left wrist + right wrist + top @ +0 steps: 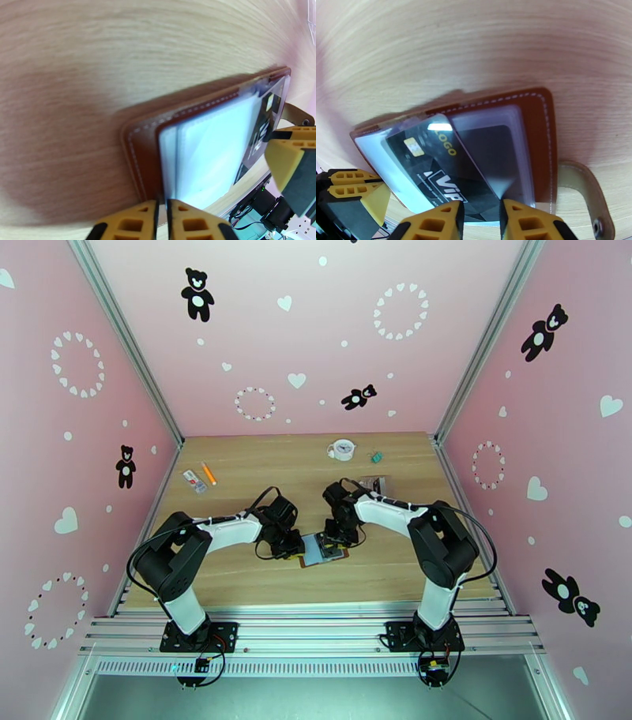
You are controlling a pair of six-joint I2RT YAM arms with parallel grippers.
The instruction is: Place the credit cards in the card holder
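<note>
Bright, even light on my top cam. Wrist cams up close: tabletop (118, 39) grain blurred, edges bowed, white glare on card holder (140, 158) sleeves, soft shadow beside it.

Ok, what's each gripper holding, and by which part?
The left gripper pinches the card holder by one edge. The right gripper, jaws slightly apart, meets the black card at its near end; whether it grips cannot be told.

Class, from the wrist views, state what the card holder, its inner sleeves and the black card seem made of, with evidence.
Card holder: probably leather or an imitation, smooth brown, with pale stitching along the edge. Sleeves: clear flexible plastic, glossy, catching glare. Black card: likely rigid plastic, shiny, with a gold chip and printed lettering.
</note>
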